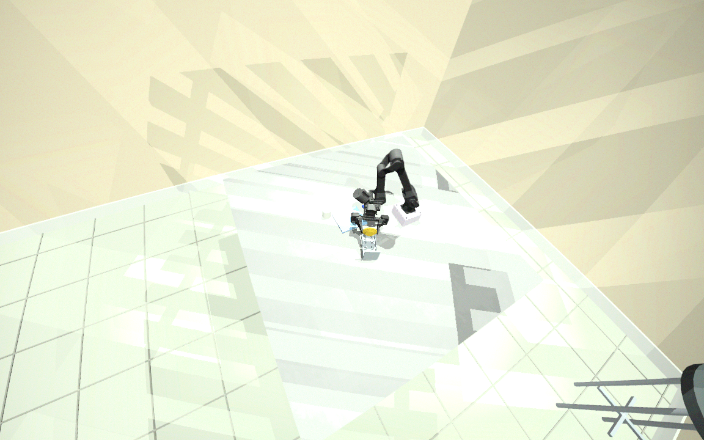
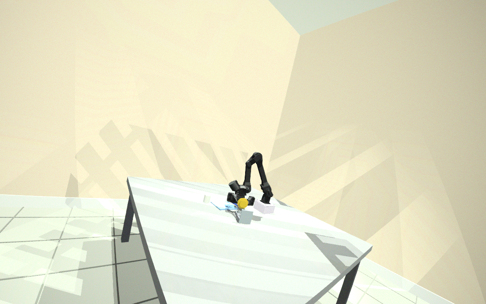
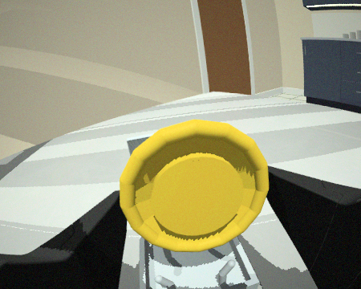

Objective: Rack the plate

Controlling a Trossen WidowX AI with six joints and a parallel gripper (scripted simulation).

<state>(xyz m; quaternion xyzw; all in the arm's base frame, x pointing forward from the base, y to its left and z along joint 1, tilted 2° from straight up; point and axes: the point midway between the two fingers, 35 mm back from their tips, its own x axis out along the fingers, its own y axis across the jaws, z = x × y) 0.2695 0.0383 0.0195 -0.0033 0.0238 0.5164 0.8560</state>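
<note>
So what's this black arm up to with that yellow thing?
The arm's end effector is clamped on a yellow plate, holding it on edge so its face shows in the wrist view. The white dish rack sits on the table just below the plate. The plate is not in a slot yet.

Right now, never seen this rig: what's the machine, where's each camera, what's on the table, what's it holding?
One black jointed arm stands bolted to a white base on a table. The top view looks down from high up, the exterior view from the side of the room, and the wrist view sits on the arm just behind its hand. The hand is shut on a yellow plate, held on edge above a white dish rack. Also on the table: a small white cup and a blue mat.
</note>
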